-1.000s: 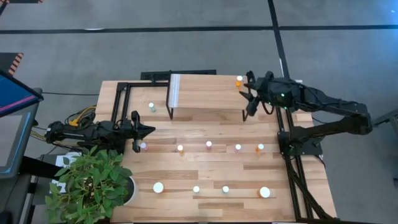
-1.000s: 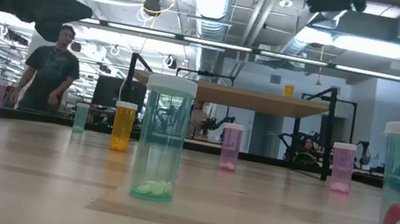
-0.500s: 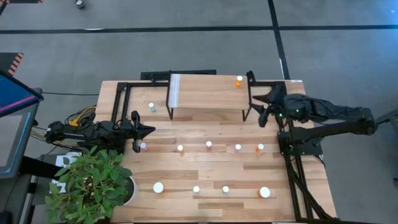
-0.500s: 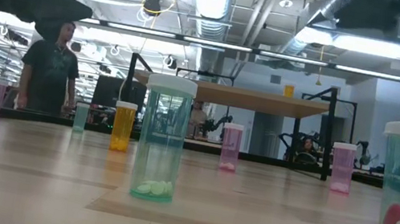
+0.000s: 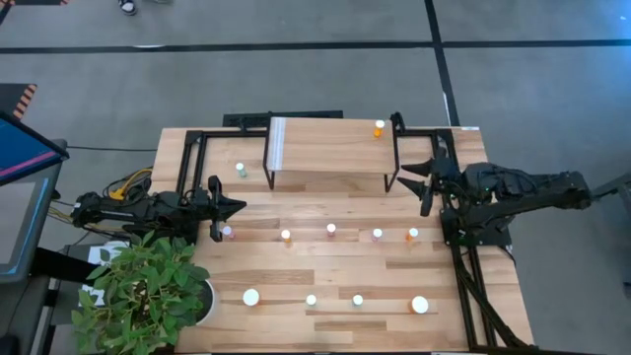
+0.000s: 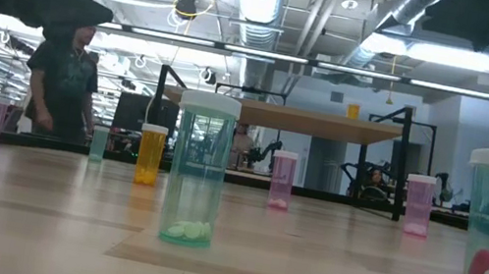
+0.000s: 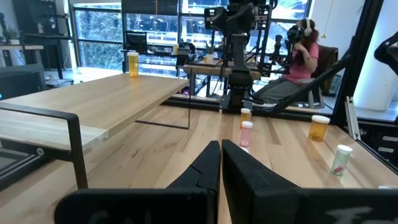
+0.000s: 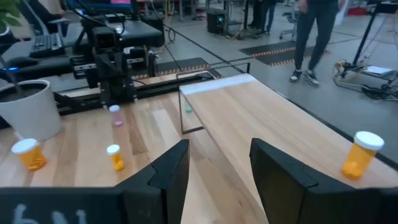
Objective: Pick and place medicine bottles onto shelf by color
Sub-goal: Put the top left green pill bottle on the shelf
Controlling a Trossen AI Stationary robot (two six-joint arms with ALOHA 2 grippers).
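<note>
The shelf (image 5: pixel 325 148) stands at the table's far middle, and one orange bottle (image 5: pixel 379 128) rests upright on its far right corner; the right wrist view shows that bottle (image 8: pixel 359 152) too. Other bottles stand upright on the table: a green one (image 5: pixel 241 170) left of the shelf, a middle row from pink (image 5: pixel 228 233) to orange (image 5: pixel 412 234), and a near row with two larger ones (image 5: pixel 250 296) (image 5: pixel 420 305). My right gripper (image 5: pixel 406 177) is open, just right of the shelf's near right leg. My left gripper (image 5: pixel 237 206) is shut at the table's left, near the pink bottle.
A potted plant (image 5: pixel 148 291) fills the near left corner. Black frame rails (image 5: pixel 187 158) run along the table's left and right (image 5: pixel 455 227) sides. A person (image 6: pixel 63 77) stands in the room beyond the table. Bare wood lies between the shelf and the middle row.
My right gripper has drawn back from the shelf's far right corner, moving toward the table's near and right edges and away from the orange bottle, which stays standing on the shelf.
</note>
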